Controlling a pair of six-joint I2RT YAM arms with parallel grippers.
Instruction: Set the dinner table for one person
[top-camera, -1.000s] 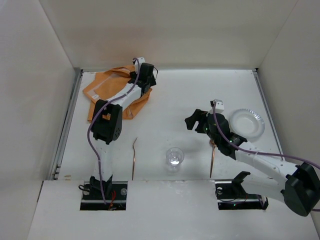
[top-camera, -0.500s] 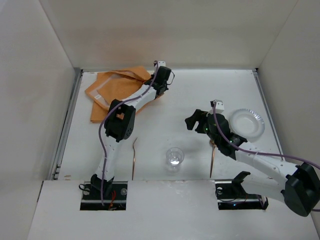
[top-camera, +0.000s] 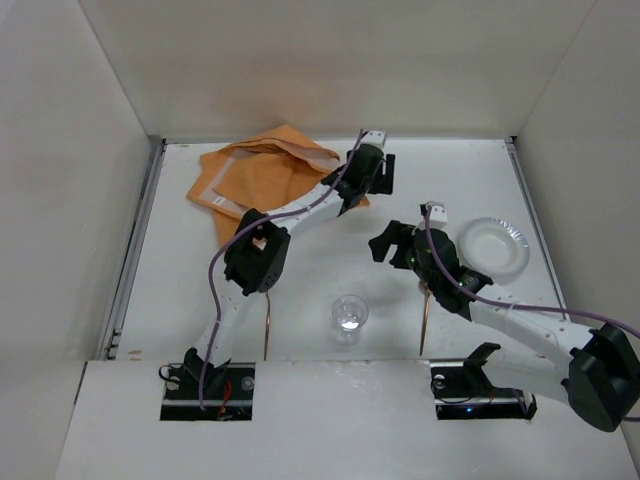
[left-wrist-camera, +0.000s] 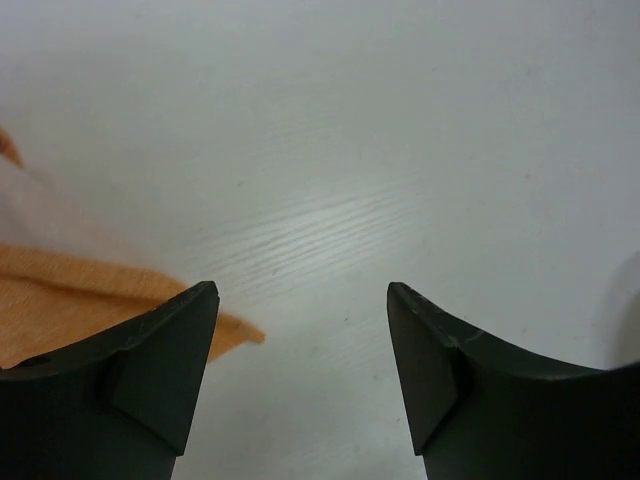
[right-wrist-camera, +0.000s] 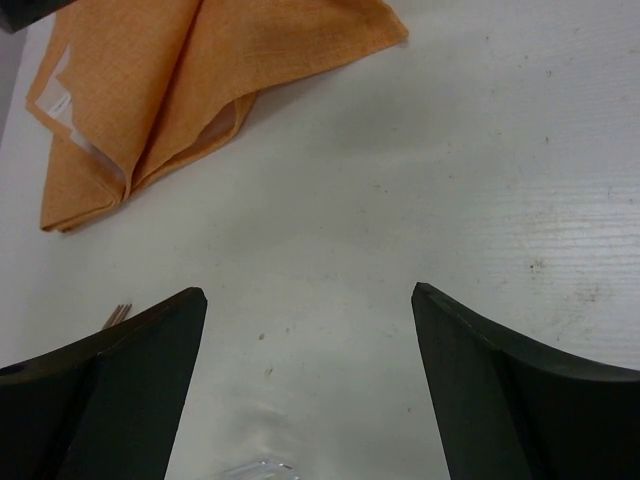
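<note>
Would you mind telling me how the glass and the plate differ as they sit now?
The glass is clear and upright; the plate is white, flat and wider. The glass stands mid-table toward the near edge; the plate lies toward the right side. Both rest on the table, ungripped.

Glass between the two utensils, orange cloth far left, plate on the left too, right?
No: the top view shows the plate on the right. The glass does sit between the two utensils, and the orange cloth lies far left.
</note>
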